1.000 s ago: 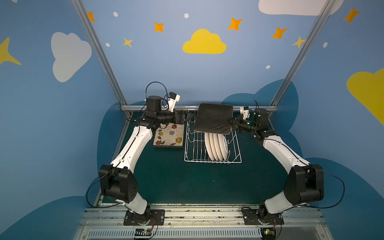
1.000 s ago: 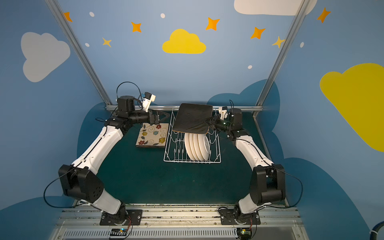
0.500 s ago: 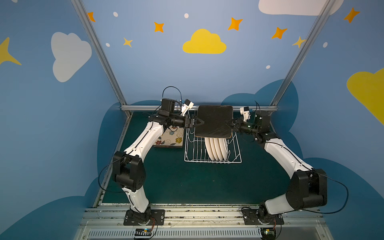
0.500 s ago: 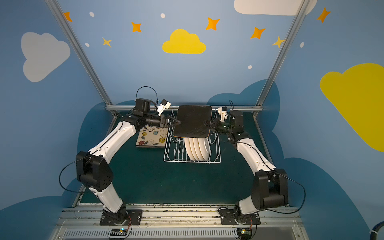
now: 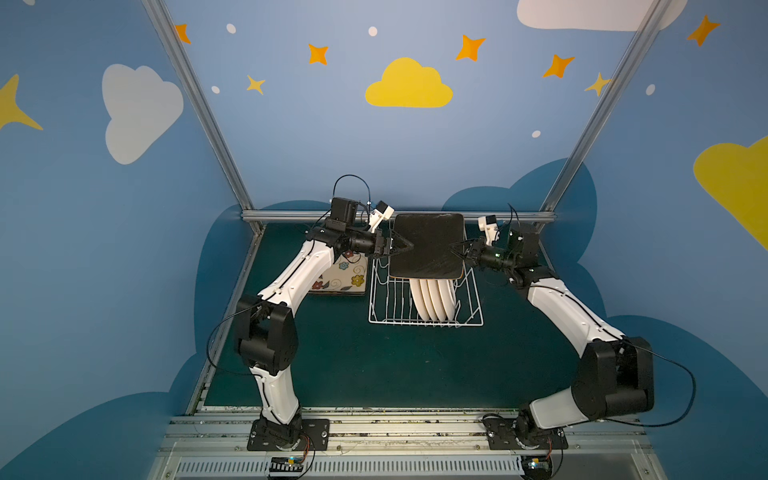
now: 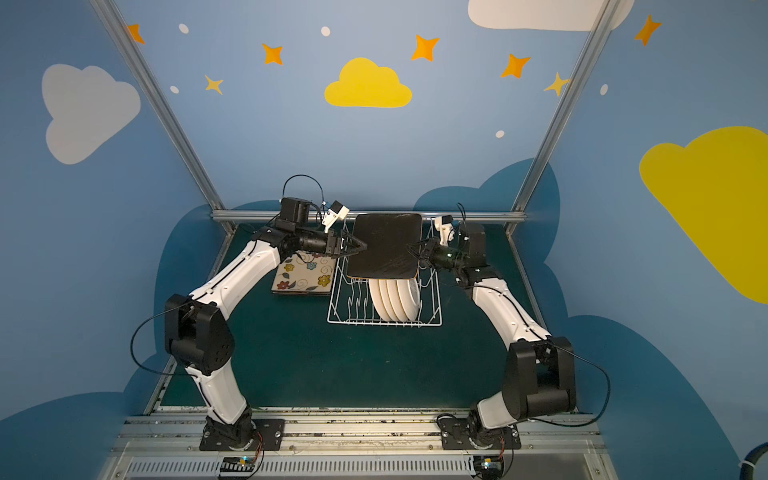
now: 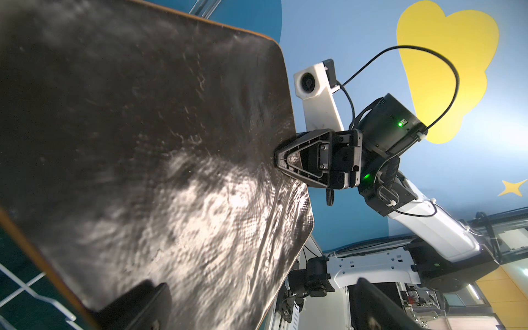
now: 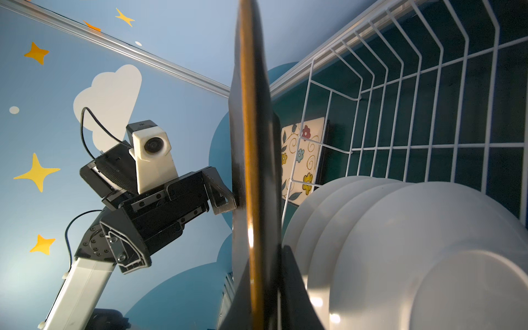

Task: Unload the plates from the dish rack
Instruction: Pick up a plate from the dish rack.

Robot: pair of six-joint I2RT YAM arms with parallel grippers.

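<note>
My right claw is clamping hard on the right edge of the dark plate, and I'm holding it up over the far half of the rack, its black side facing upward. My left claw is gaping wide, over the plate's left edge, one finger sitting right against the dark face, gripping nothing. Four white plates are standing on edge in the rack below. The flowered plate is lying flat on the mat, just left of the rack.
</note>
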